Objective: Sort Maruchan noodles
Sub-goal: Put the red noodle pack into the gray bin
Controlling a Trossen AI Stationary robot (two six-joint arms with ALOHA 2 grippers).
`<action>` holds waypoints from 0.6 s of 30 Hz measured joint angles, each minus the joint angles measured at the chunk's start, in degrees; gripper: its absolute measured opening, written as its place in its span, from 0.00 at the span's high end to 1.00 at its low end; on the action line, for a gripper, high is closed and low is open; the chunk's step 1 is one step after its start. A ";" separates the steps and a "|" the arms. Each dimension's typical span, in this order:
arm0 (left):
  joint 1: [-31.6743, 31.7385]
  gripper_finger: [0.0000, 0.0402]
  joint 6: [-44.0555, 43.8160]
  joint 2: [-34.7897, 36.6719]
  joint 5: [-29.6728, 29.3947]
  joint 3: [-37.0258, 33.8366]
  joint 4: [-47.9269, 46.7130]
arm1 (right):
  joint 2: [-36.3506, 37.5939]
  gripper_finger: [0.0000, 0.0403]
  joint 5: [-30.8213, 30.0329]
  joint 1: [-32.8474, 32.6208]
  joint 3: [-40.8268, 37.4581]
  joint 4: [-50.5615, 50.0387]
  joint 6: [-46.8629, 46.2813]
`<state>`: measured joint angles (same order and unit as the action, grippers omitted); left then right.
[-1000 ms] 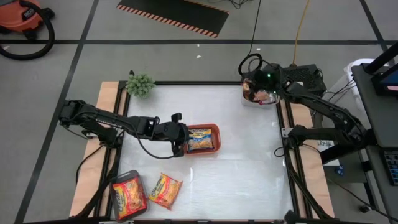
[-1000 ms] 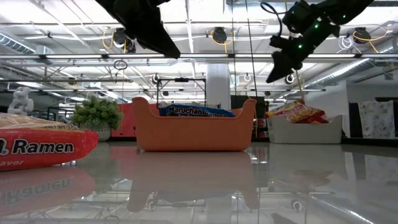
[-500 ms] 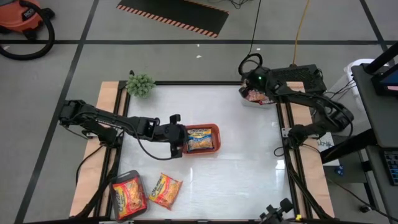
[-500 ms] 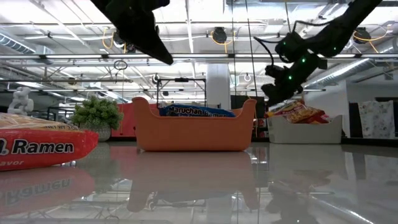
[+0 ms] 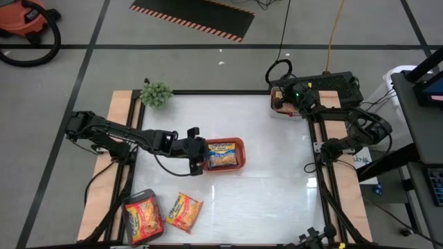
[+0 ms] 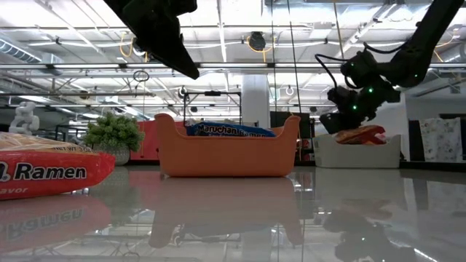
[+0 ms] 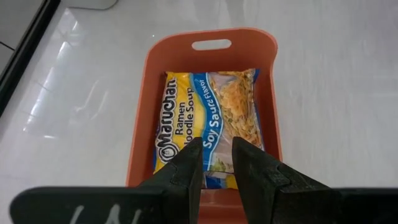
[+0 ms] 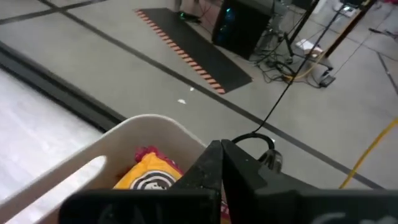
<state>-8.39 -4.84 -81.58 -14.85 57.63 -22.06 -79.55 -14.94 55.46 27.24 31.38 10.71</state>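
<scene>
A blue-yellow Maruchan packet lies flat in the orange tray at mid-table. My left gripper hovers over the tray's left end, fingers slightly open above the packet, touching nothing. My right gripper is shut and empty, low over the white tray at the far right corner. That tray holds red-pink and yellow packets. An orange packet lies loose near the front edge. Another orange packet rests in a dark tray at the front left.
A small green plant stands at the far left corner. The white table top between the orange tray and the white tray is bare. Wooden side rails and black frame bars edge the table. A cable loop hangs behind the right arm.
My right gripper has come down from high above the table to just over the white tray, moving toward the table's right edge as its arm folded back. The packets and trays lie where they were.
</scene>
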 joint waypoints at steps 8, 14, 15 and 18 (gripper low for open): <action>0.09 0.77 0.62 0.00 0.00 0.00 0.02 | 0.04 1.00 -2.21 -0.02 -0.24 -0.83 -1.93; 0.09 0.77 1.60 0.00 0.00 0.02 0.02 | 3.52 1.00 -3.36 -1.52 -0.29 -1.47 -1.45; 0.09 0.77 1.62 0.00 0.00 0.00 0.01 | 4.65 1.00 -4.52 -2.10 -0.30 -1.88 -0.75; 0.09 0.77 1.68 0.00 0.00 0.00 -0.07 | 8.15 1.00 -8.59 -3.81 -0.29 -5.39 0.72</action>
<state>-8.29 -3.16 -81.58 -14.85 57.63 -22.14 -71.40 -23.53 51.65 26.95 25.99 11.43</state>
